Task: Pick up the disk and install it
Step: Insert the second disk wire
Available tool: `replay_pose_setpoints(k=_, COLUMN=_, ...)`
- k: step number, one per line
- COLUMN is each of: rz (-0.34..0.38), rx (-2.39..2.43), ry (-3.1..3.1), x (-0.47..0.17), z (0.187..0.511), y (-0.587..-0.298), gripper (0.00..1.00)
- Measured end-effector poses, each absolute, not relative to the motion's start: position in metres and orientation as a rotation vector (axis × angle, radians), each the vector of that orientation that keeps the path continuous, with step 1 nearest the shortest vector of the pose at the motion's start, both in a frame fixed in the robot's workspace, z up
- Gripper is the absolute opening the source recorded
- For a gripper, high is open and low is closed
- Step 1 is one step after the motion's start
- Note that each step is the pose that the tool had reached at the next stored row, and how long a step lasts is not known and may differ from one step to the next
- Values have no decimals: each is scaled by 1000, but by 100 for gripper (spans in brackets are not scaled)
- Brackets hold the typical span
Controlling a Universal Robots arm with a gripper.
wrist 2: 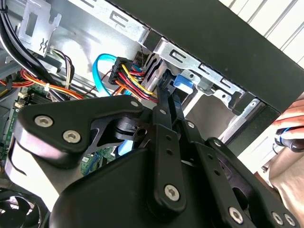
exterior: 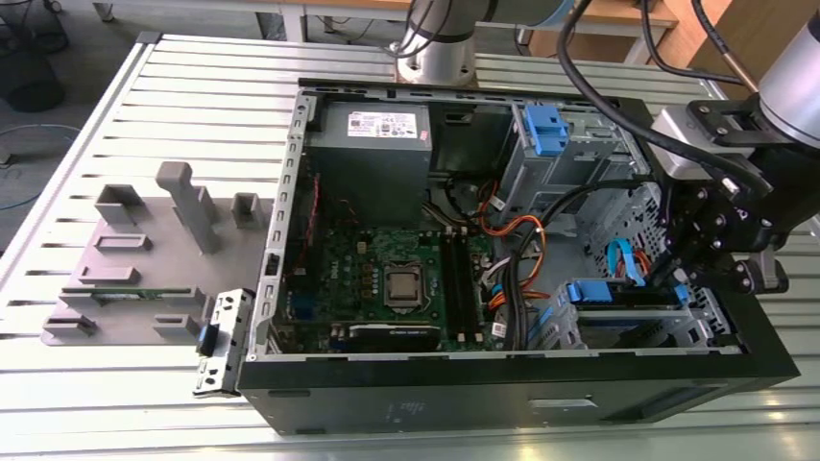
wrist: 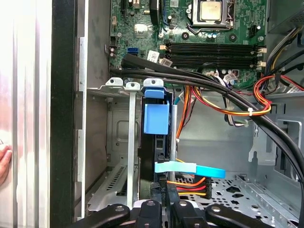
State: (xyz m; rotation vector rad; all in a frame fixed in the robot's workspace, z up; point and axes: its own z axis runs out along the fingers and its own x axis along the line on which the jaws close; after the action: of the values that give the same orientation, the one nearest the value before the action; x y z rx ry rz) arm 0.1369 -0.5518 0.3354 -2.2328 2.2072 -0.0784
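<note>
An open computer case (exterior: 513, 384) lies on its side on a slatted metal surface (exterior: 192, 86), its inside facing up. The arm reaches in from the exterior view's right, and the gripper (exterior: 702, 288) hangs low over the drive cage (exterior: 628, 322) at the case's near corner on that side.

The disk (exterior: 624, 294) sits on edge in that cage, its blue plastic carrier showing along the top. In the first wrist view the disk (wrist: 156, 142) stands in a slot between thin metal dividers, with a blue tab at its end and a light blue flat cable (wrist: 190, 169) crossing just beside it. The gripper (wrist: 164, 209) is right at the disk's end; its black links fill the lower edge there, and I cannot tell whether the fingers are apart or clamped on the carrier.

In the second wrist view the gripper (wrist 2: 166, 102) points at a blue tab, with red, yellow and black wires (wrist 2: 130, 78) to its left.

The motherboard (exterior: 384, 279) lies in the case's middle, a grey power supply (exterior: 372, 144) at the far end. A grey fixture block (exterior: 141, 259) rests on the surface toward the exterior view's left.
</note>
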Motion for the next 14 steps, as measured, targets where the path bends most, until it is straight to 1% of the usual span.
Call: replay_pose_setpoints(k=14, rz=-82, rx=-2213, ry=2224, x=136, z=334, y=-551, gripper=16)
